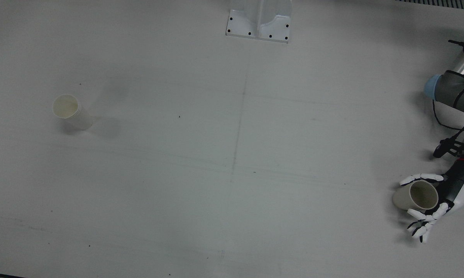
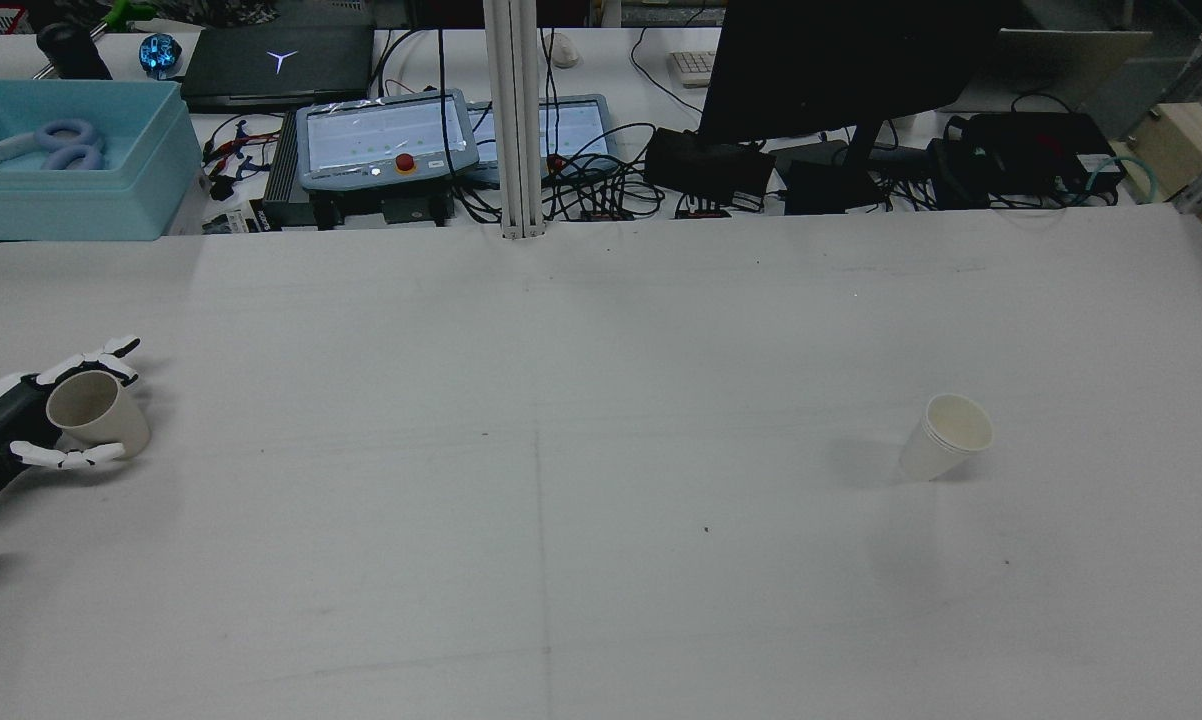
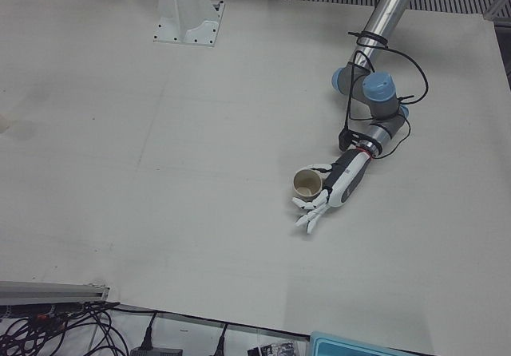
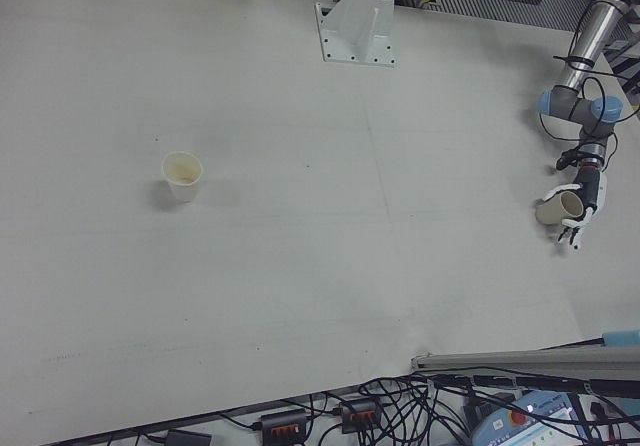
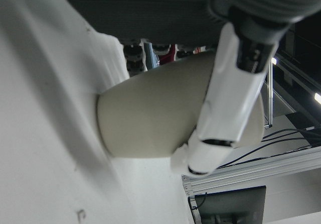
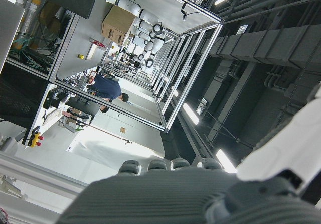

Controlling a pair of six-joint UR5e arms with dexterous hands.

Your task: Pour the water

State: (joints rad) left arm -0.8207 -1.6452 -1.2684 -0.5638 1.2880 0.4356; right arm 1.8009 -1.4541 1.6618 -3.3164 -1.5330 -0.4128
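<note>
Paper cup [image 1: 415, 195], unlabelled, in left hand [image 1: 444, 200]

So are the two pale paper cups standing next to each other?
No, the tan cup in the left hand sits far across the table from the white cup.

Left hand [image 3: 335, 187] is positioned low over the white table [image 3: 160, 172], fingers [image 3: 310, 216] spread around a beige paper cup [image 3: 306, 183]. The cup sits between one upper digit and the lower fingers, mouth open upward. Contact between fingers and cup wall is visible. The grey arm [image 3: 375, 92] extends behind the hand.
</note>
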